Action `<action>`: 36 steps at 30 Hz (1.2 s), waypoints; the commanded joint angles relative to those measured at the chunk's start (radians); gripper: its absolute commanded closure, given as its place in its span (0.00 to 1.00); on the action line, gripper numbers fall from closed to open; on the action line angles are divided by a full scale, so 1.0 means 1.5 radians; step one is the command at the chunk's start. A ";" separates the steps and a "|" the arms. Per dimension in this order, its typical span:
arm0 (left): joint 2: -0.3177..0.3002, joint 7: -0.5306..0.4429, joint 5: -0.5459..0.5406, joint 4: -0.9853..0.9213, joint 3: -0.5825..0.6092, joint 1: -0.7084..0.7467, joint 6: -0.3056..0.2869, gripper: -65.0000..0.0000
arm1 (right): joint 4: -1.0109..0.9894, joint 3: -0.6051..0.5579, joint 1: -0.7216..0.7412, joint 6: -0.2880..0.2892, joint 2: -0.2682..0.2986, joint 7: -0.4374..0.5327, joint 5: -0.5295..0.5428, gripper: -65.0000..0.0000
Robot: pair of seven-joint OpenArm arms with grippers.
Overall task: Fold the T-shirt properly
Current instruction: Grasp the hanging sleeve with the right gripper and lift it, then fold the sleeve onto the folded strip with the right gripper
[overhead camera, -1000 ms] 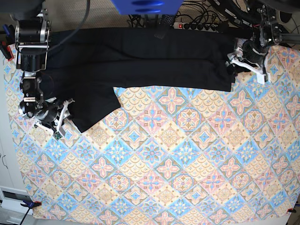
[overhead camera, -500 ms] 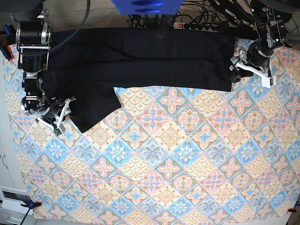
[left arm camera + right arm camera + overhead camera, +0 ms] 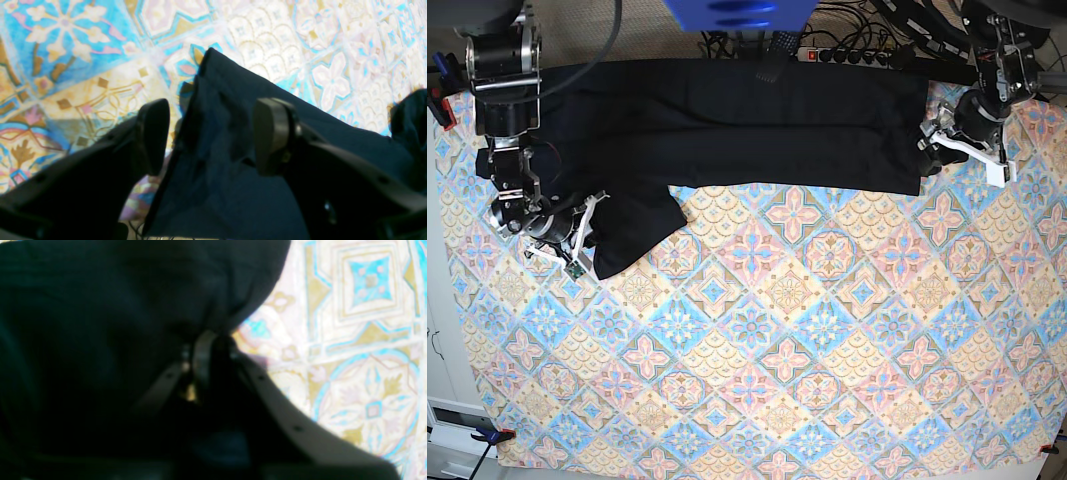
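One T-shirt (image 3: 727,125), one patterned tablecloth (image 3: 827,340), two arms.

1. The right arm stands at ten o'clock in the base view, reaching down toward eight o'clock.
2. The right gripper (image 3: 577,240) sits low at nine o'clock, its jaws pressed together on a fold of the T-shirt (image 3: 727,120).
3. The left arm enters at one o'clock.
4. The left gripper (image 3: 932,150) hangs at two o'clock, its fingers (image 3: 153,133) spread wide and straddling the cloth's edge.
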 commanded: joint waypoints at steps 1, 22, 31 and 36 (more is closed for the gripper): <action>-0.008 -0.009 -0.006 0.008 -0.004 -0.005 -0.006 0.42 | 0.031 0.001 0.002 0.008 0.007 -0.011 0.003 1.00; -0.008 -0.009 -0.005 -0.017 -0.003 -0.017 -0.006 0.42 | 0.613 0.289 -0.448 0.008 0.049 -0.159 0.119 1.00; -0.008 -0.010 -0.005 -0.030 -0.002 -0.020 -0.006 0.42 | 0.645 0.358 -0.598 0.008 0.049 -0.152 0.119 1.00; -0.008 -0.010 -0.005 -0.030 -0.001 -0.021 -0.006 0.42 | 0.657 0.375 -0.647 0.008 0.049 -0.152 0.146 1.00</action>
